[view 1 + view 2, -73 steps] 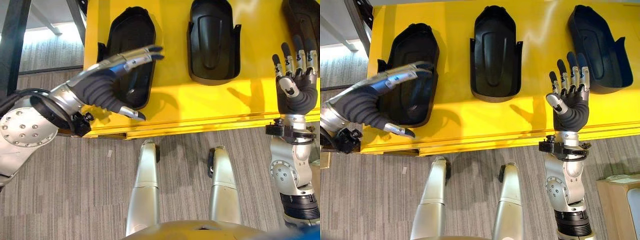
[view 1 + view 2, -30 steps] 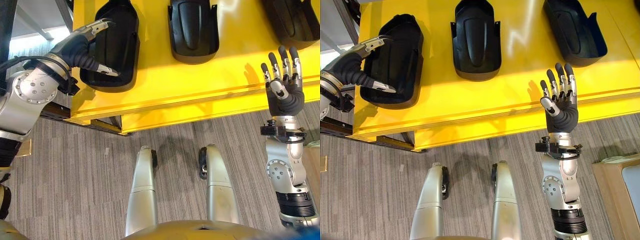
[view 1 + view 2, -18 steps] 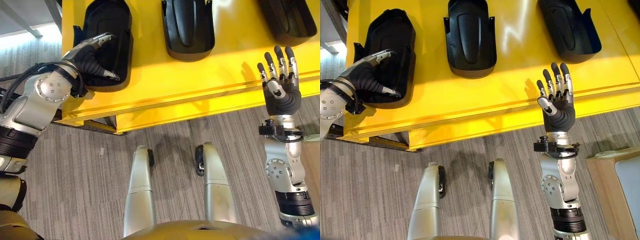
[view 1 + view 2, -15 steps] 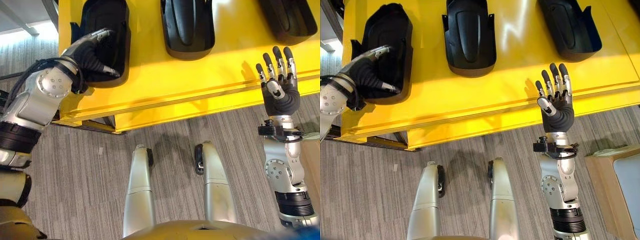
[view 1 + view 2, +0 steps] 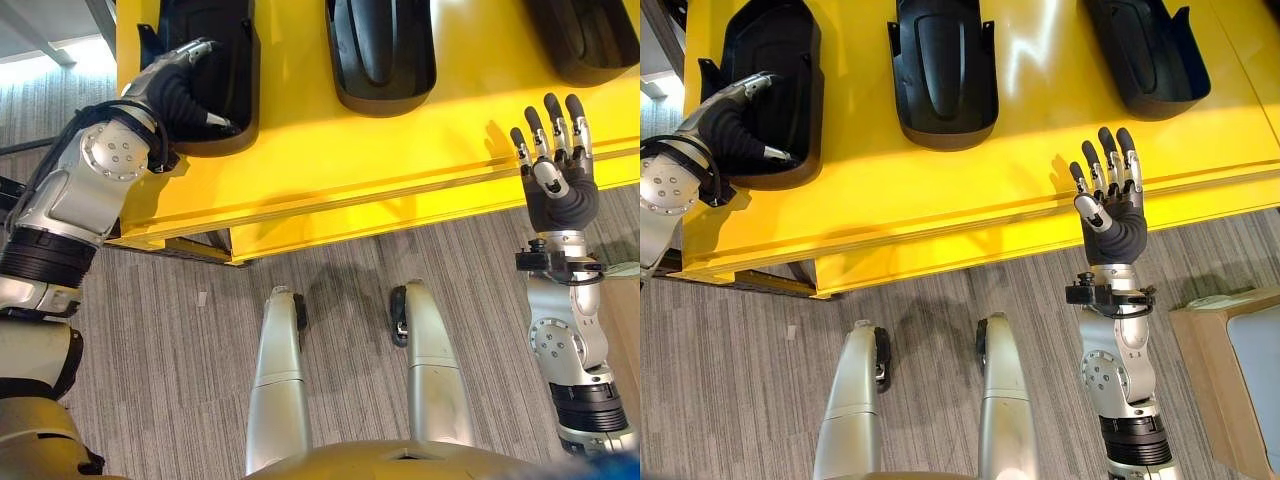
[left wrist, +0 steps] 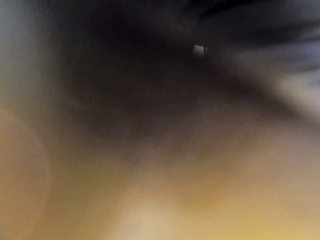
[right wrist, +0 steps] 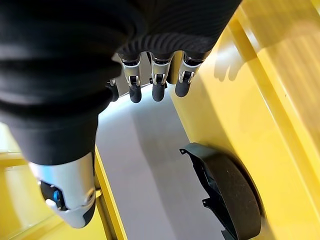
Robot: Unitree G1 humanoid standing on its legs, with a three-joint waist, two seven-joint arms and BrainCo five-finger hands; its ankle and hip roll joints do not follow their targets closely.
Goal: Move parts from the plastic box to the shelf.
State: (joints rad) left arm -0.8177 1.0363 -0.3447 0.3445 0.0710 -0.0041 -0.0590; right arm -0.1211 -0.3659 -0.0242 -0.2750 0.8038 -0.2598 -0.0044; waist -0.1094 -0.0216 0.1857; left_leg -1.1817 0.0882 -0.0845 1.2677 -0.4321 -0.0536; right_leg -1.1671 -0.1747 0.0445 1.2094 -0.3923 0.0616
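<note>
The left hand (image 5: 735,125) rests with straight fingers on the leftmost moulded black plastic part (image 5: 770,60) near the glossy yellow shelf's (image 5: 940,200) corner, so a careless withdrawal could drag it off, while the right hand (image 5: 1110,205) hovers spread, empty.

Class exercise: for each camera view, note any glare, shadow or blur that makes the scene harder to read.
Right eye view: white glare streaks the yellow shelf between the middle black part and the right-hand black part; the right hand casts a shadow beside it. Left wrist view: wholly out of focus, dark above, yellowish below. Right wrist view: sharp, with finger shadows on the yellow surface.
</note>
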